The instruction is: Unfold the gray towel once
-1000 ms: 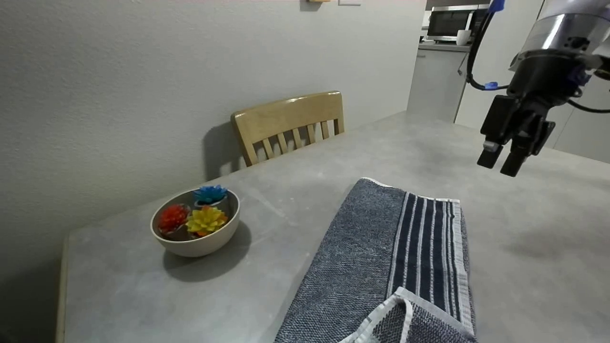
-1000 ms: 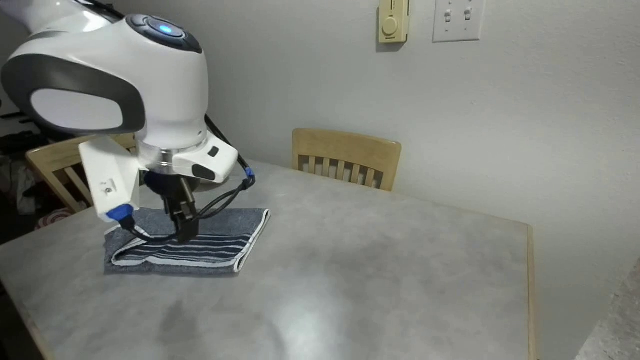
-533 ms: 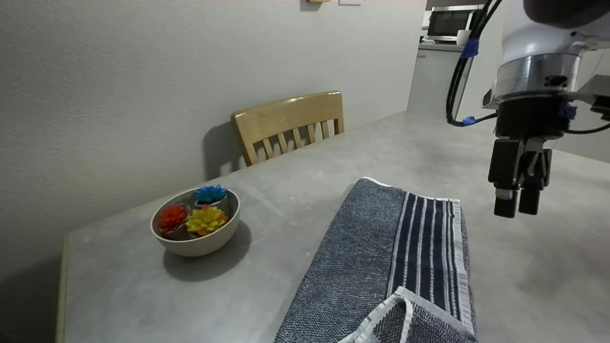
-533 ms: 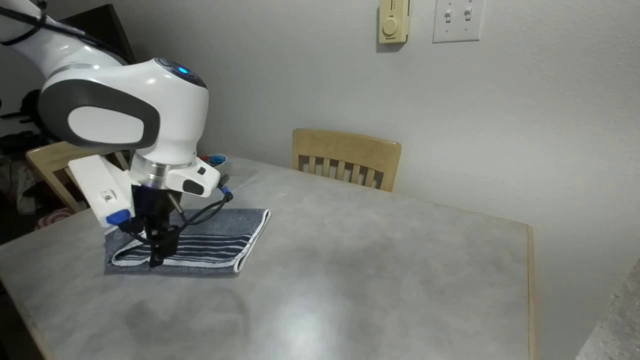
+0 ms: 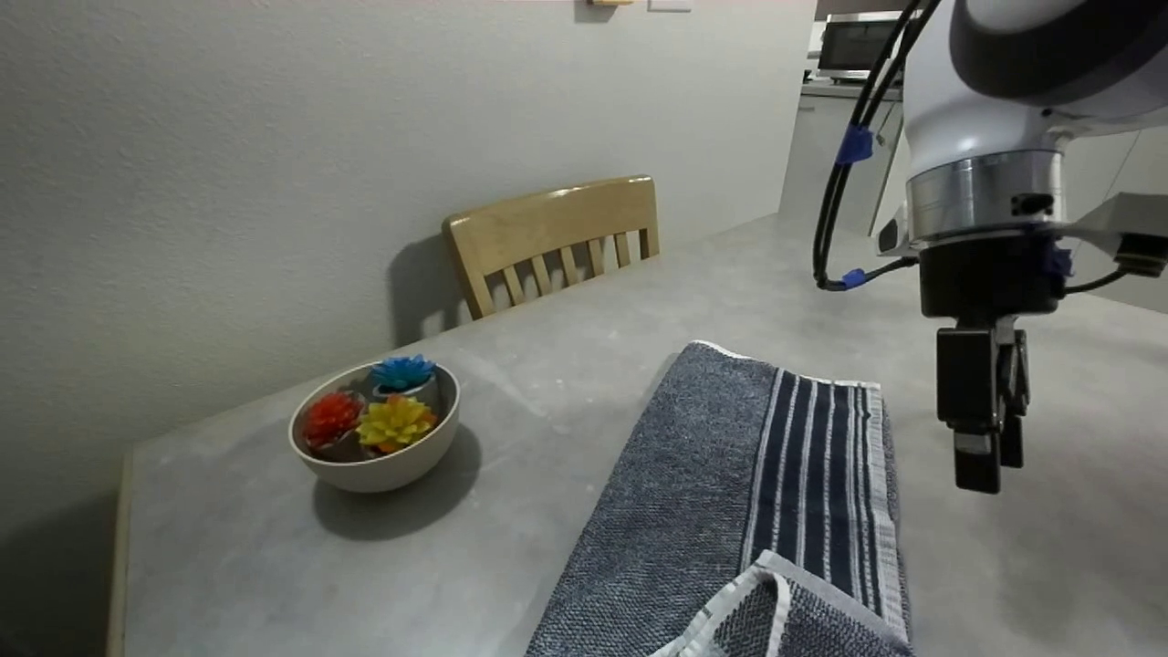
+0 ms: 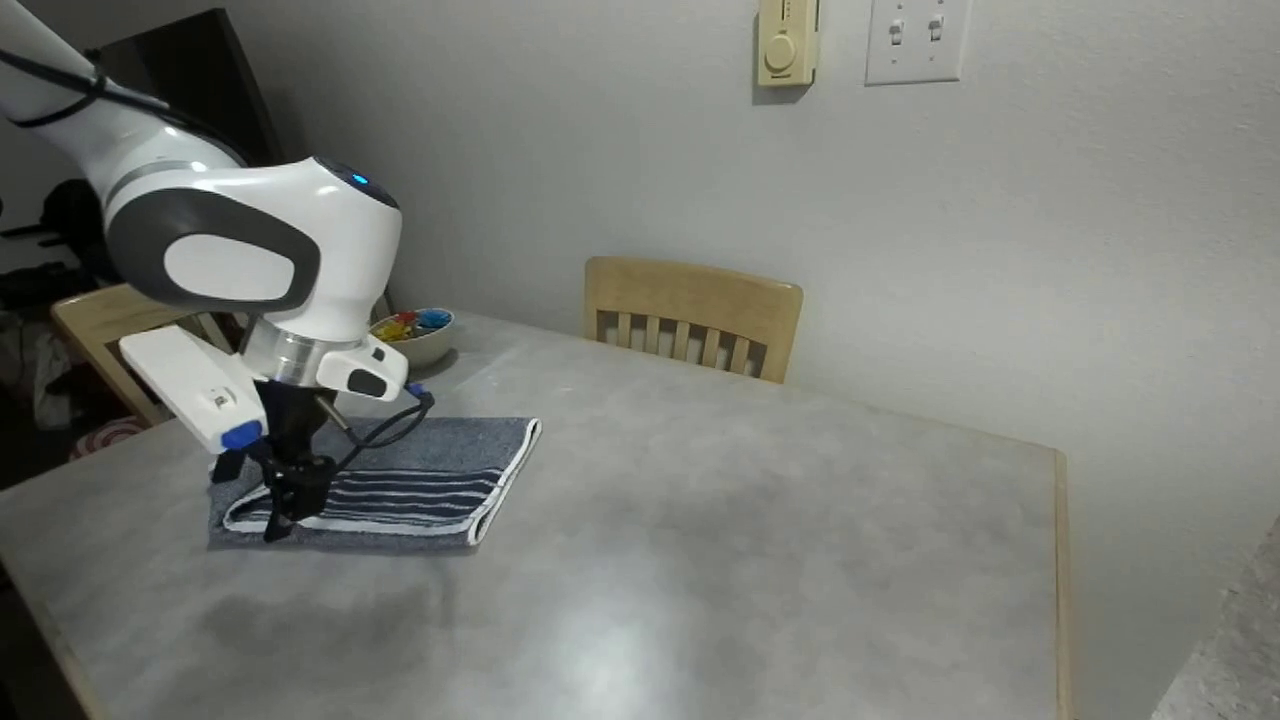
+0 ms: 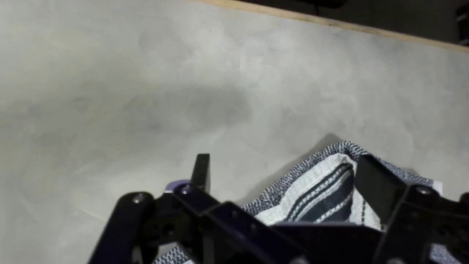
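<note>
1. The gray wall stands at the back in both exterior views, its surface lightly textured.
2. Next comes the desk, its mottled gray top catching a bright patch of light, its rim trimmed in pale wood.
3. The robot arm, white with dark gray trim, leans in over the desk in both exterior views.
4. A wooden chair with a slatted back stands between the desk and the wall; a second chair, partly hidden by the arm, shows in an exterior view.
5. The towel lies folded on the desk, blue-gray, with dark and white stripes along one edge. I see a corner turned up, showing the white hem.
6. The bowl, cream-colored, stands upright on the desk, apart from the towel.
7. The hand hangs fingers-down near the towel's striped edge. In the wrist view its fingers are spread wide, with nothing gripped, and a corner of the towel shows between them. Neither one touches the towel.
8. The white switch plate on the wall carries two light switches.
9. A beige box with a round dial hangs just beside it.
10. A red plant, a yellow plant and a blue plant sit together in the bowl.
</note>
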